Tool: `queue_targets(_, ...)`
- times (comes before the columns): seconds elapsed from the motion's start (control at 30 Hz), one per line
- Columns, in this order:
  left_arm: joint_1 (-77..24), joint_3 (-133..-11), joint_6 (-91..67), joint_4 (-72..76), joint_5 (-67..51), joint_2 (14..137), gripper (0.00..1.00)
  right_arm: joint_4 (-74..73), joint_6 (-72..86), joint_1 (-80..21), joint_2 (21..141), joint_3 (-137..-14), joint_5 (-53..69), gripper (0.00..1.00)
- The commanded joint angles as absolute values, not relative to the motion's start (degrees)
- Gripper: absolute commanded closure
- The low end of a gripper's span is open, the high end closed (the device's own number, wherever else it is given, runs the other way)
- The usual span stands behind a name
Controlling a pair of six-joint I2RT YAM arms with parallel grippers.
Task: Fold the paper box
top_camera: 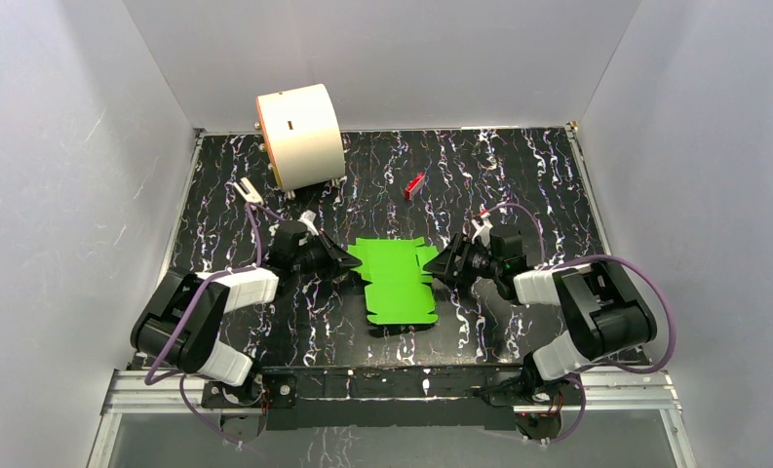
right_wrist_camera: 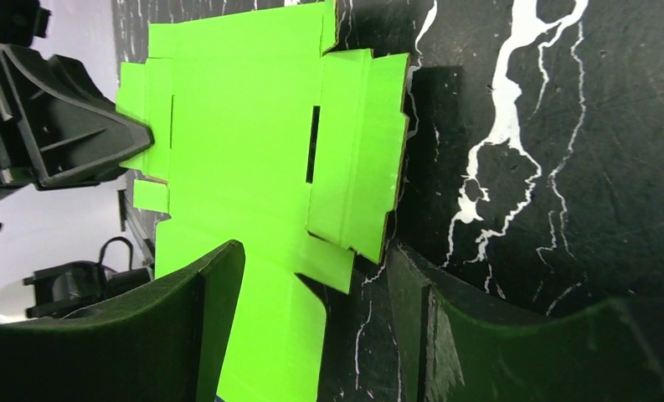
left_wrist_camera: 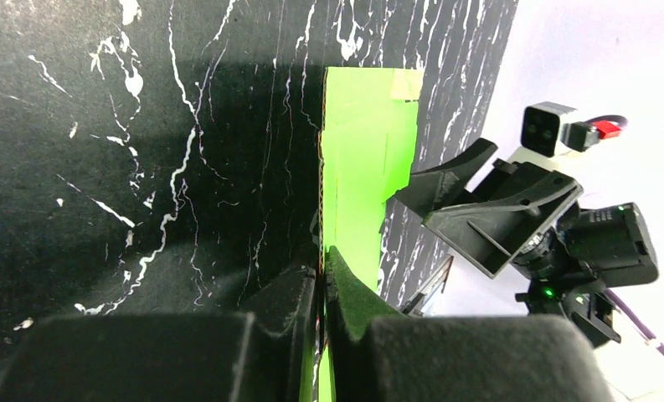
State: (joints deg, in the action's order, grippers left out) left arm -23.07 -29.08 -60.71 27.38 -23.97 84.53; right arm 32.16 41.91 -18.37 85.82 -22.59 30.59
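The paper box is a bright green flat creased sheet with flaps, lying mid-table between both arms. My left gripper is at its left edge. In the left wrist view that gripper is shut on the thin edge of the paper box. My right gripper is at the sheet's right side. In the right wrist view it stands open, one finger over the paper box and the other on the table beside a slightly raised side flap.
A large cream cylinder stands at the back left. A small red block lies behind the sheet. White walls close in the black marbled table on three sides.
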Motion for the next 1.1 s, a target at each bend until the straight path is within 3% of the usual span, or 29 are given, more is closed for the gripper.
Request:
queue_targets(0.0, -22.5, -27.35, -64.64, 34.41, -27.05, 81.92, 0.96, 39.22, 45.08, -18.15, 88.2, -21.5, 33.44, 0.28)
queue_targets(0.37, -22.06, -25.63, -67.08, 38.32, -27.12, 81.31, 0.96, 47.56, 49.33, -18.19, 91.44, -19.52, 37.48, 0.34)
queue_targets(1.07, -21.97, -25.66, -64.52, 35.56, -26.24, 80.88, 0.95, 51.0, 49.48, -17.58, 90.1, -18.74, 38.45, 0.67)
